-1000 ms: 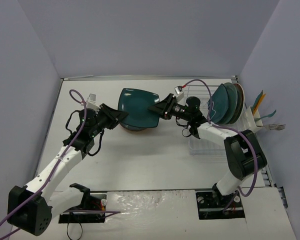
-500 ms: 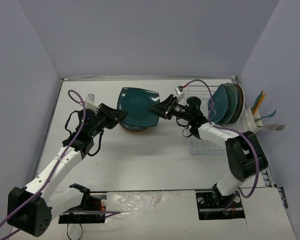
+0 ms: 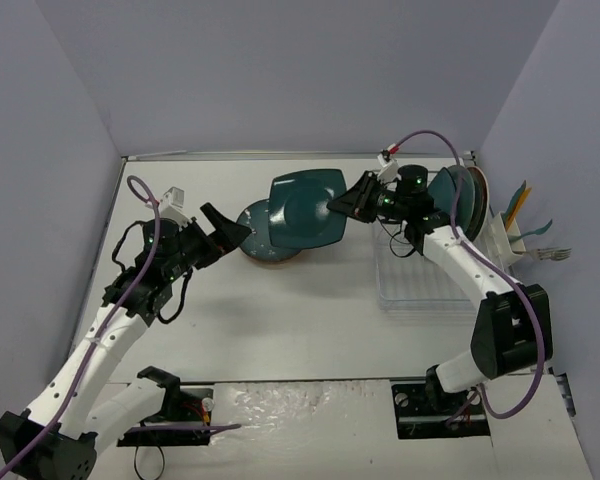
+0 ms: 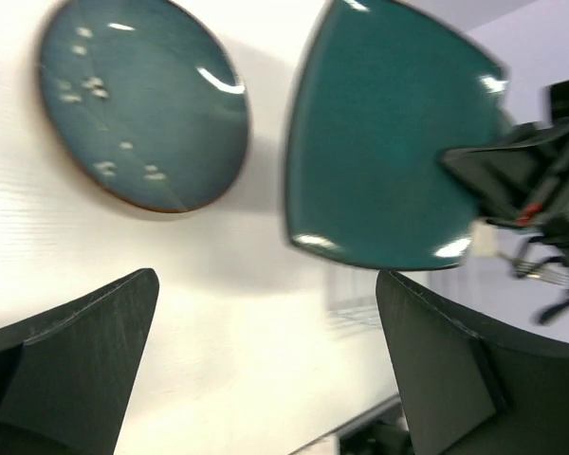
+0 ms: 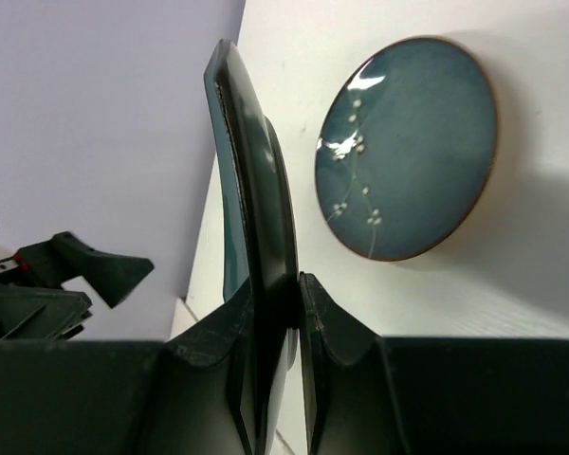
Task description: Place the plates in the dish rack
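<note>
Right gripper (image 5: 275,286) clamps the dark teal squarish plate (image 3: 305,208) by its rim, in the air.
Left gripper (image 4: 266,284) is wide open, holding nothing; a round blue plate (image 4: 142,104) lies on the table (image 3: 280,320), left of the dish rack (image 3: 420,285).

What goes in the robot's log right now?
left pincer: open, empty | right pincer: shut on squarish teal plate, raised | round blue plate: lying flat

The square plate (image 3: 305,208) is dark teal; the round plate (image 3: 255,240) beside it is blue (white blossom specks, brown rim).
</note>
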`<state>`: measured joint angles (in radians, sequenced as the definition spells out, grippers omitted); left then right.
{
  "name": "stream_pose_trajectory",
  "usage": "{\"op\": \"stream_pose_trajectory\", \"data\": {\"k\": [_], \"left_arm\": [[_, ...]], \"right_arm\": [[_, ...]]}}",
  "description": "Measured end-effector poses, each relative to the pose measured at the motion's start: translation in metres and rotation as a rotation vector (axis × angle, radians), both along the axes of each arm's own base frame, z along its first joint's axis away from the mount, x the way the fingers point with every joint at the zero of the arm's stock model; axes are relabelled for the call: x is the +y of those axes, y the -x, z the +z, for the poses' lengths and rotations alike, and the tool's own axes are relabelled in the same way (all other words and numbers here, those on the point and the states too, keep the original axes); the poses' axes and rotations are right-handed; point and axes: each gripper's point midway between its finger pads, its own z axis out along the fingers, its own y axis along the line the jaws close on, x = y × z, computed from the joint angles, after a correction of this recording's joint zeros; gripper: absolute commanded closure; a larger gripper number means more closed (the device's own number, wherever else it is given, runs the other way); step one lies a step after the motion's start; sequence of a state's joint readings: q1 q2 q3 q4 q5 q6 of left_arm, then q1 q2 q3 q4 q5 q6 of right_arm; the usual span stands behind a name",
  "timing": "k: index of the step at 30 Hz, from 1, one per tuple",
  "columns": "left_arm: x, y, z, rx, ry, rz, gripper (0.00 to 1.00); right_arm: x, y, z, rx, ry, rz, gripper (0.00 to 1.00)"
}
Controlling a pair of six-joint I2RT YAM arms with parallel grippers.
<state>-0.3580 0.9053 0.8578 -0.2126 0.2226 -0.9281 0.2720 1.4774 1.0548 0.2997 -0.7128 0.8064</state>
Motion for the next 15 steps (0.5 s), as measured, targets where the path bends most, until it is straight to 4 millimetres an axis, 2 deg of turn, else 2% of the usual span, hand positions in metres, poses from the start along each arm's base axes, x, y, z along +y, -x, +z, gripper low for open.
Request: {"op": "stream_pose_trajectory", "data": {"k": [4,6,13,15], "left_arm": [[0.022,0.006,-0.003,0.001,-0.195,0.009,0.03],[0.036,0.009,-0.005,-0.004,-0.298,0.02,0.03],[0.081,0.02,-0.025,0.02,-0.617,0.033,0.03],[0.091,0.021,-0.03,0.027,-0.683,0.037,0.03]], "right_arm": [[-0.031,-0.012,0.013,-0.038,0.11,-0.022,1.0],[-0.049,-0.017,0.027,-0.063,0.177,-0.033,1.0],[-0.113,-0.035,0.103,-0.25,0.508,-0.144,1.0],[-0.13,-0.033,0.112,-0.265,0.605,-0.186,1.0]]}}
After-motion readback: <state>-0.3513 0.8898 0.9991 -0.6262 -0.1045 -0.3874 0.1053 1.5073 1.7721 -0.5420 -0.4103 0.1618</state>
